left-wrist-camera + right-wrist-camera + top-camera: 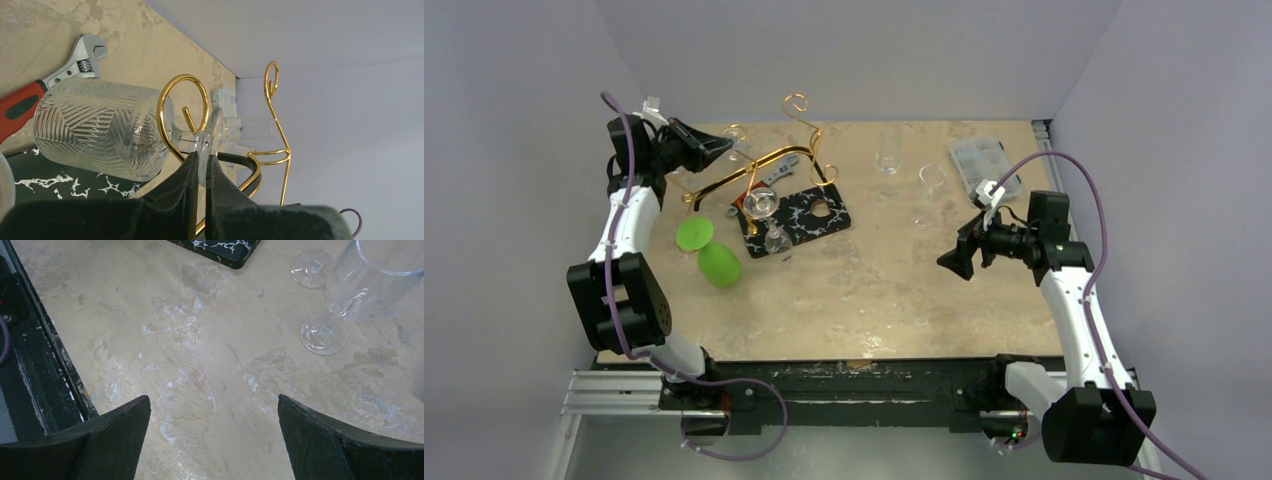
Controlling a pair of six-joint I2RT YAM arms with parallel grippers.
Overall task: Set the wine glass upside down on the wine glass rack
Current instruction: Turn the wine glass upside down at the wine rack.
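Foot of wine glass (100, 127) sat pinched in left pincer (202, 160), seemingly leaving stem free for rack (184, 76) loop; right pincer (214, 432) gaped wide.

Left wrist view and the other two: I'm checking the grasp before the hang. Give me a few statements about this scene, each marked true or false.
1. The left end effector is shut on the foot of the wine glass. True.
2. The right end effector holds a glass. False: it is open and empty above the table.
3. A red-handled wrench lies on the table. True.
4. The green glass hangs on the wine glass rack. False: it lies on the table, left of the black board.
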